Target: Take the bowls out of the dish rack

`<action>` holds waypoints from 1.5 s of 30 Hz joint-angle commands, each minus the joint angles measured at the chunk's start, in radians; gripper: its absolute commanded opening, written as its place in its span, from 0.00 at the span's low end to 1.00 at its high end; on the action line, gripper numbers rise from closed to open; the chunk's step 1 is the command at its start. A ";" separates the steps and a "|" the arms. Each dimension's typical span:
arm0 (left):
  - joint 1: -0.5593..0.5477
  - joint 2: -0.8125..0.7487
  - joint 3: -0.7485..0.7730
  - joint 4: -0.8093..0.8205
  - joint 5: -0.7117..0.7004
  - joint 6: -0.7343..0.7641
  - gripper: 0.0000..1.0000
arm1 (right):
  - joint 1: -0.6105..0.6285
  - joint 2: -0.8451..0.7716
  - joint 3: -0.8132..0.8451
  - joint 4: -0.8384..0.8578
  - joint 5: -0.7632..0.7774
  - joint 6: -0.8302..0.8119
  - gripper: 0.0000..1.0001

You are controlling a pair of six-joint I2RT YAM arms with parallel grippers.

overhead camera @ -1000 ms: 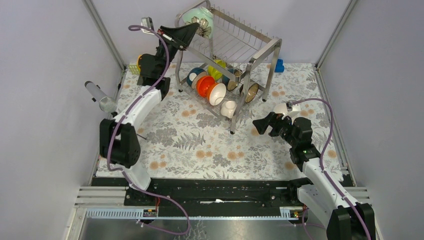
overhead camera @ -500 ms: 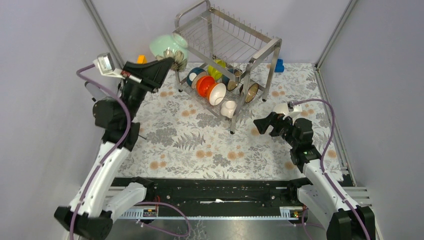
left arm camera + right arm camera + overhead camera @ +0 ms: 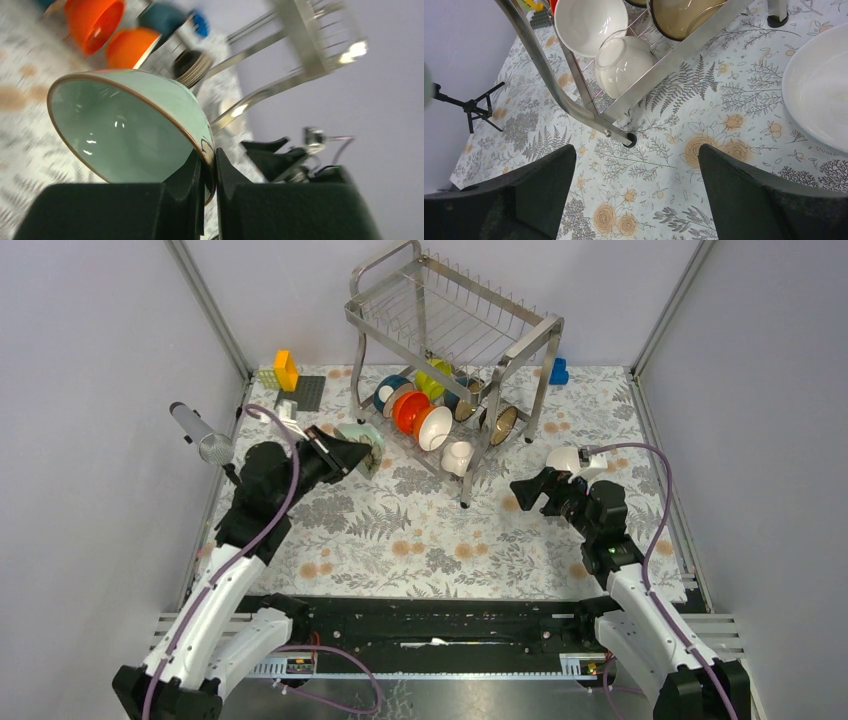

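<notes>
The steel dish rack (image 3: 452, 335) stands at the back of the mat, its top tier bare. Its lower tier holds several bowls: blue (image 3: 388, 392), orange (image 3: 410, 412), yellow-green (image 3: 432, 378), brown (image 3: 500, 425) and a white one (image 3: 457, 455) at the front end. My left gripper (image 3: 358, 454) is shut on the rim of a pale green bowl (image 3: 120, 130), well above the mat just left of the rack. My right gripper (image 3: 636, 160) hangs open over the mat by the rack's front leg (image 3: 574, 105). A white bowl (image 3: 565, 458) sits on the mat beside it.
A yellow block (image 3: 286, 370) and a dark baseplate (image 3: 307, 392) lie at the back left. A blue block (image 3: 558, 371) sits behind the rack's right end. A grey cylinder (image 3: 200, 435) stands on a black tripod at the mat's left edge. Grey walls close in the mat.
My left arm carried the pale green bowl from the rack's top tier down and toward the front, still well above the mat. The right arm barely shifted.
</notes>
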 commanded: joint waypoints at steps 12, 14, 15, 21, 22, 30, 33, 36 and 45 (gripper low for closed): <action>-0.264 0.391 0.158 -0.399 -0.608 0.148 0.00 | 0.004 -0.060 -0.021 0.006 0.064 0.002 1.00; -0.290 0.432 0.195 -0.445 -0.679 0.155 0.00 | 0.005 -0.060 -0.021 0.004 0.067 0.000 1.00; -0.299 0.447 0.209 -0.459 -0.700 0.160 0.00 | 0.005 -0.061 -0.021 0.004 0.068 0.001 1.00; -0.340 0.520 0.241 -0.479 -0.654 0.269 0.00 | 0.005 -0.063 -0.017 -0.006 0.080 0.002 1.00; -0.347 0.542 0.249 -0.486 -0.628 0.293 0.00 | 0.005 -0.063 -0.013 -0.011 0.082 0.001 1.00; -0.422 0.785 0.372 -0.672 -0.764 0.343 0.00 | 0.005 -0.082 0.013 -0.047 0.084 0.003 1.00; -0.433 0.839 0.395 -0.673 -0.796 0.341 0.00 | 0.004 -0.085 0.018 -0.054 0.079 0.007 1.00; -0.434 0.896 0.433 -0.672 -0.872 0.365 0.00 | 0.005 -0.077 0.024 -0.055 0.072 0.009 1.00; -0.319 1.156 0.637 -0.780 -1.034 0.399 0.00 | 0.005 -0.068 0.022 -0.041 0.032 0.024 1.00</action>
